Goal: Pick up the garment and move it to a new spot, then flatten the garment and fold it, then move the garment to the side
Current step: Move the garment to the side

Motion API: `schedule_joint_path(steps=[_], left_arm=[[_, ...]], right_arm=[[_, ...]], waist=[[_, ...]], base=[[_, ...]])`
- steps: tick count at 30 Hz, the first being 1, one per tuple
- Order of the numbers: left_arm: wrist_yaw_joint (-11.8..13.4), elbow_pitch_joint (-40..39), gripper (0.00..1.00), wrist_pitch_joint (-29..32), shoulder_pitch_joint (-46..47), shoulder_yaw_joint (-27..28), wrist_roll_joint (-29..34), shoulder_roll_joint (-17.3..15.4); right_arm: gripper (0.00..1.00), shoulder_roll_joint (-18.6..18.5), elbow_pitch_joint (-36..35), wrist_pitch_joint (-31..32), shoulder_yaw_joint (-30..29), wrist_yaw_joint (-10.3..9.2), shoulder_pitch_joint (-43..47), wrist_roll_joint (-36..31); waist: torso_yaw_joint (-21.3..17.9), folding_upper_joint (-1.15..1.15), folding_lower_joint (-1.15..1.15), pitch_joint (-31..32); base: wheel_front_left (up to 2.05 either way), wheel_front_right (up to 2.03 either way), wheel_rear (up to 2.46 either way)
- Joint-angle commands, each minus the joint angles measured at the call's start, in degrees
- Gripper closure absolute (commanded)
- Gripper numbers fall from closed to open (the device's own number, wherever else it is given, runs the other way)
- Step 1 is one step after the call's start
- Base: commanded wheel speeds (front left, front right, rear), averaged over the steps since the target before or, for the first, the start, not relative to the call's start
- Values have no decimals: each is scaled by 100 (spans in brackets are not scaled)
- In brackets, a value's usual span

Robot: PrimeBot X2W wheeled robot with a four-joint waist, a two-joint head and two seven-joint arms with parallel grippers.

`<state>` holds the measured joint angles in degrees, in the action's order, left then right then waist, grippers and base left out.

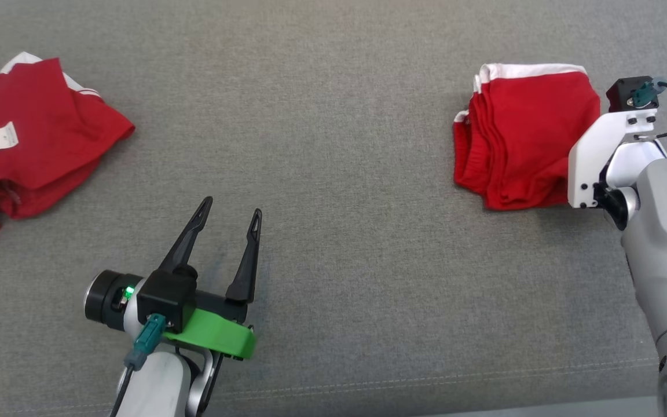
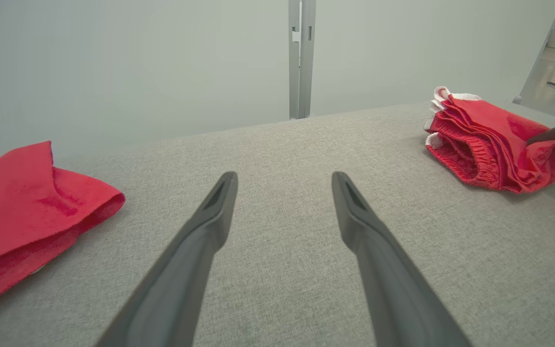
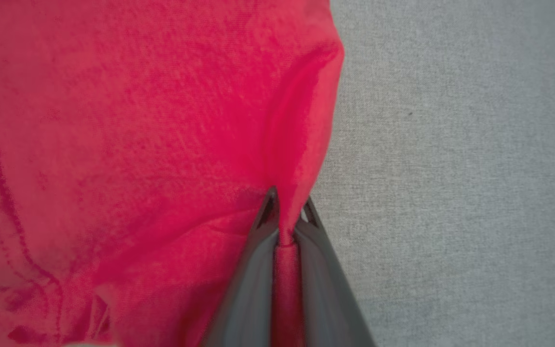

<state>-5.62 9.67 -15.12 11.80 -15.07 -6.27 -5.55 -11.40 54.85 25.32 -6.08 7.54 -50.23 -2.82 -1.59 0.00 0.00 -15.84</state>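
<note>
Red garment (image 1: 527, 136), folded, lying at right: right end effector (image 3: 287, 208) clenched on its edge, left end effector (image 1: 231, 207) released; apparently still being moved to the side, with letting go to follow.

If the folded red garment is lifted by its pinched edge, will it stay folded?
Probably not: the folded red garment is soft cloth in loose layers, likely to sag open. The right gripper pinches only a thin ridge, so the rest would hang. On the grey fabric surface it may bunch.

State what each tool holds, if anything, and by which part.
Right tool: the folded red garment, pinched by a cloth ridge at its edge. Left tool: open, nothing held.
</note>
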Motion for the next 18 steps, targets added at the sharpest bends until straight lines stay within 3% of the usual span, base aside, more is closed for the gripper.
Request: schedule_joint_path(steps=[1, 18], left_arm=[[-26, -27, 0, -5, 130, -17, 45, -58], [24, -761, 0, 192, 336, -60, 152, -412]], right_arm=[[100, -100, 0, -69, 67, -10, -84, 77], [100, -1482, -90, -601, 946, -11, -452, 317]], waist=[[-329, 0, 0, -380], [-700, 0, 0, -1154]], base=[[0, 0, 0], [0, 0, 0]])
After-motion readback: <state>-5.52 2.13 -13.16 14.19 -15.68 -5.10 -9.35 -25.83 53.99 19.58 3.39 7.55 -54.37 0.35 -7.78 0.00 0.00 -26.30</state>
